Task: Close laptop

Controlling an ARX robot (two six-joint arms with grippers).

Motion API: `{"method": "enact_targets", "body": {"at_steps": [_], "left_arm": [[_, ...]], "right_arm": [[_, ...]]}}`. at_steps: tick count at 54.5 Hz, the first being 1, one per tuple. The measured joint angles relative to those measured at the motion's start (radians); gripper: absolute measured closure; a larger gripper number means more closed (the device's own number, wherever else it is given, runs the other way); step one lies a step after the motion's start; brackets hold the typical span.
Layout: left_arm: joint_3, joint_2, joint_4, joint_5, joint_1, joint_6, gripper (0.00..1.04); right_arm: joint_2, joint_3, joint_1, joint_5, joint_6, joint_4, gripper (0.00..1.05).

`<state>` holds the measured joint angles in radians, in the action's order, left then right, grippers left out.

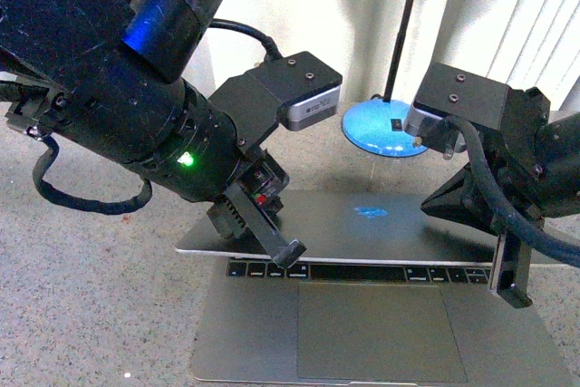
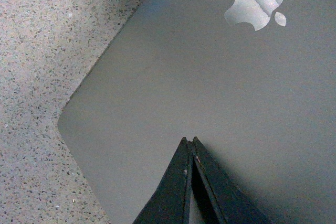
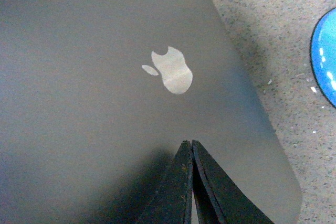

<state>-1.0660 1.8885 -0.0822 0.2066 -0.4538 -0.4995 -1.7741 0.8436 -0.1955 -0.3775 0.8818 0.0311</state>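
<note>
The grey-silver laptop (image 1: 372,333) lies on the speckled counter with its lid (image 1: 362,228) tilted low over the base; one row of black keys and the large trackpad still show. My left gripper (image 1: 290,251) is shut, its tips on the left part of the lid's back. My right gripper (image 1: 512,292) is shut over the right part of the lid's back. In the left wrist view the shut tips (image 2: 190,141) rest against the lid's back well away from the apple logo (image 2: 255,8). In the right wrist view the shut tips (image 3: 188,142) sit just below the logo (image 3: 170,72). The screen is hidden.
A blue round lamp base (image 1: 381,129) with a black pole (image 1: 403,24) stands behind the laptop; its edge shows in the right wrist view (image 3: 325,56). Speckled counter (image 1: 91,296) lies to the left. A wall and white blinds (image 1: 535,15) are behind.
</note>
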Motion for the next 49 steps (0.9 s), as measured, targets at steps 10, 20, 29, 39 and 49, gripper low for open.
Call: {"method": "enact_targets", "body": {"at_steps": [10, 20, 29, 39, 49], "left_arm": [[0.013, 0.008, 0.018, 0.006, -0.009, 0.012, 1.01], [0.019, 0.016, 0.026, 0.006, -0.012, 0.016, 1.01], [0.032, 0.023, 0.048, 0.007, -0.013, 0.031, 1.01], [0.047, 0.032, 0.063, 0.012, -0.016, 0.039, 1.01], [0.066, 0.035, 0.080, 0.019, -0.019, 0.054, 1.01]], "right_arm": [[0.000, -0.024, 0.005, 0.002, 0.012, -0.006, 1.02], [0.000, -0.040, 0.014, 0.002, 0.017, -0.016, 1.02], [-0.004, -0.053, 0.021, 0.002, 0.021, -0.030, 1.02], [-0.019, -0.069, 0.025, 0.001, 0.021, -0.050, 1.02], [-0.046, -0.090, 0.029, -0.006, 0.020, -0.090, 1.02]]}}
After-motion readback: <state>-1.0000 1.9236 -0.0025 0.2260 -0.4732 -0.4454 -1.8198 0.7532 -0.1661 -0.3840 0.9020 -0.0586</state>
